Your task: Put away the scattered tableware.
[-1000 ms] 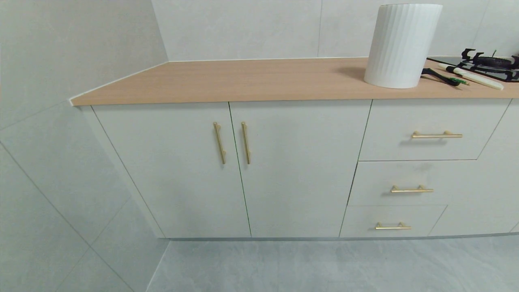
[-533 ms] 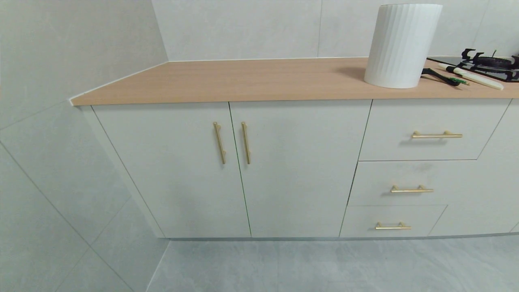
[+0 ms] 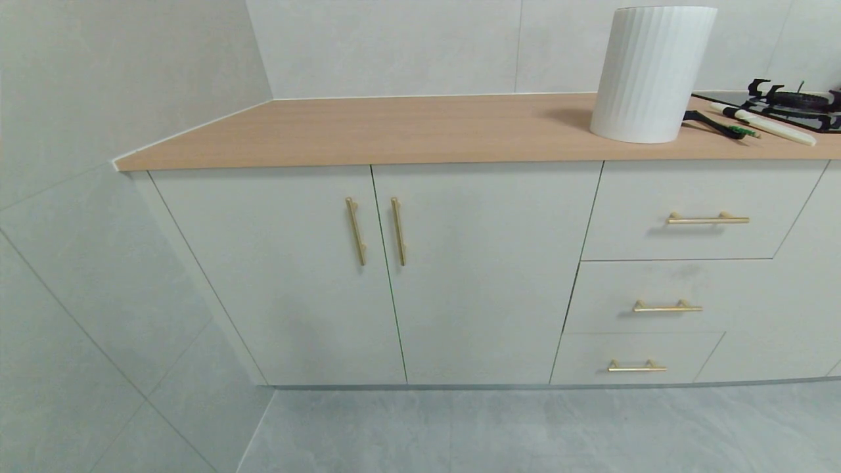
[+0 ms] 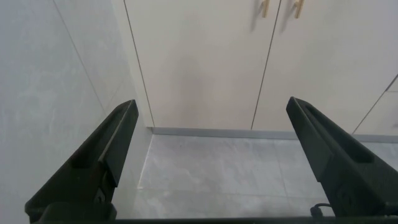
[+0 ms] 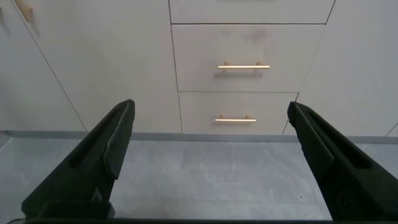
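1. Both grippers moved since a second ago, whole scene alike.
2. Left gripper [image 4: 211, 106]: spread wide, empty, low before cabinet doors [image 4: 205, 62].
3. Right gripper [image 5: 211, 106]: spread likewise, empty, facing drawers [image 5: 249, 56].
4. Utensils [image 3: 723, 125] slantwise on countertop [image 3: 394, 131], beyond white container [image 3: 650, 72]; well above both, nearer right arm.

I see a wood countertop [image 3: 394, 131] running into a tiled wall [image 3: 98, 98] corner on the left. Under it are two pale cabinet doors [image 3: 276, 282], both shut, with upright gold handles [image 3: 355, 231] side by side at the seam. Right of them are three stacked drawers [image 3: 624, 282], all shut, each with a gold bar pull [image 3: 708, 219]. Black stove grate [image 3: 798, 100] at the counter's far right. Grey tile floor [image 3: 525, 427] below.
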{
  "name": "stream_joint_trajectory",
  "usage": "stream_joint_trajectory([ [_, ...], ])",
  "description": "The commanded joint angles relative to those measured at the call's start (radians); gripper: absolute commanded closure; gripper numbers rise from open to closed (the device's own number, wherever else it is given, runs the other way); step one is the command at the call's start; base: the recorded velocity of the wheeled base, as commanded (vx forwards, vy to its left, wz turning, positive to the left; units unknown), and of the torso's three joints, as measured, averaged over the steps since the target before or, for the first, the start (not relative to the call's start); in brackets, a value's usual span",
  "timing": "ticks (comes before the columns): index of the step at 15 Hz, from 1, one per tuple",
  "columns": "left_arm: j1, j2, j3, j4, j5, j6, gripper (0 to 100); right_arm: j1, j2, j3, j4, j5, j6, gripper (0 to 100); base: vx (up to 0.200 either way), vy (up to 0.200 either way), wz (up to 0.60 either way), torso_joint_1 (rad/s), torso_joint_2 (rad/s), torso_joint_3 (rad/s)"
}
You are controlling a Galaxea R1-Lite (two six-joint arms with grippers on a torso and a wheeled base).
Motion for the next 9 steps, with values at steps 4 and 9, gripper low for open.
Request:
stream_joint_trajectory([
  [4, 0.0, 0.001, 0.0, 0.0, 0.0, 0.001, 0, 0.0, 0.003, 0.0, 0.002, 0.001, -0.002, 0, 0.0, 0.0, 0.0, 0.0, 0.0, 0.0],
  [9, 0.0, 0.001, 0.0, 0.0, 0.0, 0.001, 0, 0.0, 0.003, 0.0, 0.002, 0.004, -0.003, 0, 0.0, -0.08, 0.0, -0.002, 0.0, 0.002],
])
